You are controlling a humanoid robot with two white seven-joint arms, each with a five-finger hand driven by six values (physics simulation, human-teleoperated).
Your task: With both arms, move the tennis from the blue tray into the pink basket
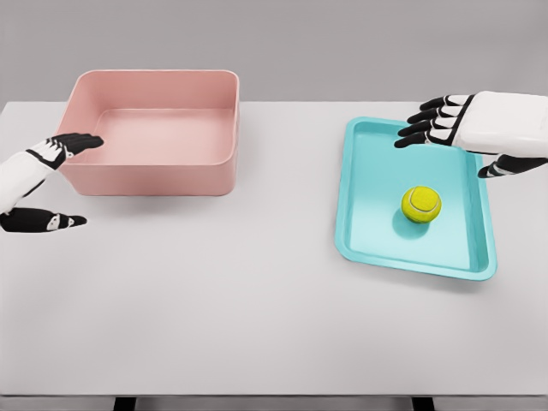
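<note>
A yellow tennis ball lies in the blue tray on the right side of the table. My right hand hovers above the tray's far right corner, fingers spread and pointing left, holding nothing; the ball is below and slightly left of it. The pink basket stands at the back left with nothing inside. My left hand is open at the basket's left front corner, its fingers by the rim and its thumb lower, near the table.
The white table carries only the basket and the tray, with a wide bare gap between them. Its front edge runs along the bottom of the view.
</note>
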